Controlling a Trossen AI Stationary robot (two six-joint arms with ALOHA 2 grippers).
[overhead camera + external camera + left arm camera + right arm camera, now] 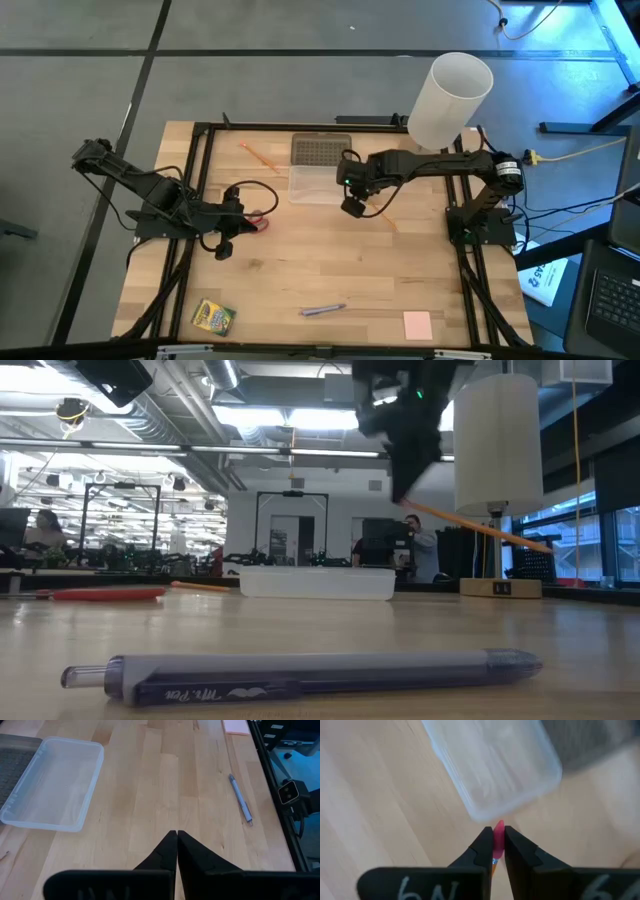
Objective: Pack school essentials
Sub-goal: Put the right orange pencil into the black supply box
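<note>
My right gripper (352,206) hangs above the table beside the clear plastic case (315,184) and is shut on an orange pencil (385,220); the pencil also shows in the low view (480,525). My left gripper (240,216) is shut and empty above the table, next to the red-handled scissors (259,222). A second orange pencil (258,155) lies at the far left. The crayon box (212,316), the blue pen (322,310) and the pink pad (417,323) lie along the near edge. My right gripper pinches the pencil's pink eraser end (498,832) between its two fingers. The fingers come from above, pointing down. The pencil is lifted clear of the table and slants down from the fingers toward the table's right side, its free end (548,546) lowest.
The case's grey dotted lid (320,150) lies open behind the case. A tall white cylinder (450,100) stands at the far right. Bare wood lies in the table's middle (320,255). People and desks show in the room beyond the table.
</note>
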